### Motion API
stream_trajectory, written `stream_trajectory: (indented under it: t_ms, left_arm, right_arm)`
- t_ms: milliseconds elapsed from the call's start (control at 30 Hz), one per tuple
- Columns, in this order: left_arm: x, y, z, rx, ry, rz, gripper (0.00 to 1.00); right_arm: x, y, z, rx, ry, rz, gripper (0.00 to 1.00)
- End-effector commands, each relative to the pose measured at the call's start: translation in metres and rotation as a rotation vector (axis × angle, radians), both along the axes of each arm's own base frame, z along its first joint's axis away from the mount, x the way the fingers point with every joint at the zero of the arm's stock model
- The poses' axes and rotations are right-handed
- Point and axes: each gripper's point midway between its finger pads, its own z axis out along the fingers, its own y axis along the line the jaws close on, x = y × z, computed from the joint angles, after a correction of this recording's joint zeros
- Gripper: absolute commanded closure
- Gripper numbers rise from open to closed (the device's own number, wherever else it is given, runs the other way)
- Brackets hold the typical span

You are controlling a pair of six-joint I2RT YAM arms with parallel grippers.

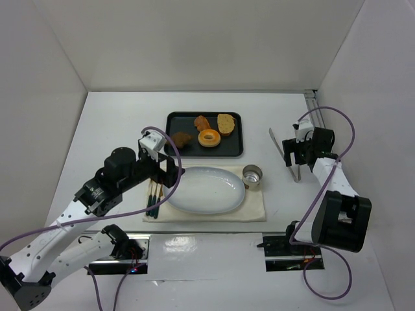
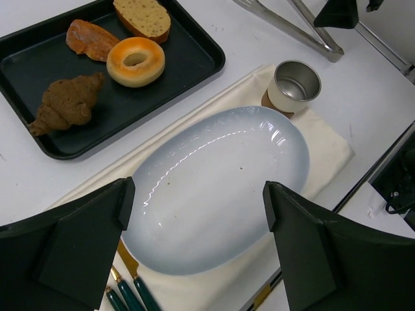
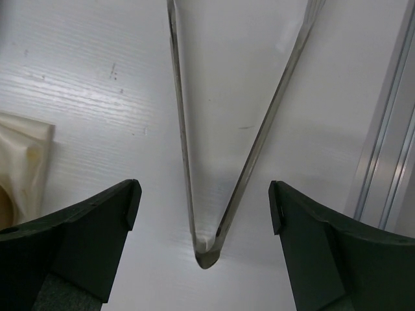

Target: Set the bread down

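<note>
Okay, your right pincer [image 3: 204, 191] is released and straddles the tongs [image 3: 183, 129] at frame right, likely to grab them for the bread [image 1: 209, 137]. Bread sits in the black tray [image 1: 172, 126], upper centre, among three other pieces. Left pincer [image 2: 198, 191] hangs released over the plate [image 2: 272, 139], which holds nothing.

The bread [image 2: 135, 61] is golden orange-yellow, paler around its hole. The tray [image 2: 188, 65] is black. The croissant [image 2: 65, 103] is dark brown, the crusty piece [image 2: 87, 39] reddish orange, and the slice [image 2: 142, 16] tan with dark flecks. The plate [image 2: 214, 168] is glossy pale blue, the cloth [image 2: 327, 152] cream, and the cup [image 2: 295, 84] and tongs [image 3: 259, 142] silver. The desk [image 1: 110, 123] is white. The left claw [image 2: 198, 214] and right claw [image 3: 204, 207] are black.
</note>
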Motion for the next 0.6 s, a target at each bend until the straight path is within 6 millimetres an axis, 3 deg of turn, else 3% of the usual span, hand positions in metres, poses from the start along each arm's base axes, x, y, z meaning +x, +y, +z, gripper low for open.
stream_trajectory:
  t_ms: [0, 567]
  left_arm:
    - [-0.003, -0.007, 0.011, -0.037, -0.031, -0.046, 0.0]
    - [-0.005, -0.012, 0.009, -0.038, -0.019, -0.074, 0.0]
  right_arm:
    - [0.018, -0.013, 0.003, -0.089, -0.046, 0.012, 0.07]
    - [0.02, -0.019, -0.051, -0.107, 0.074, 0.041, 0.1]
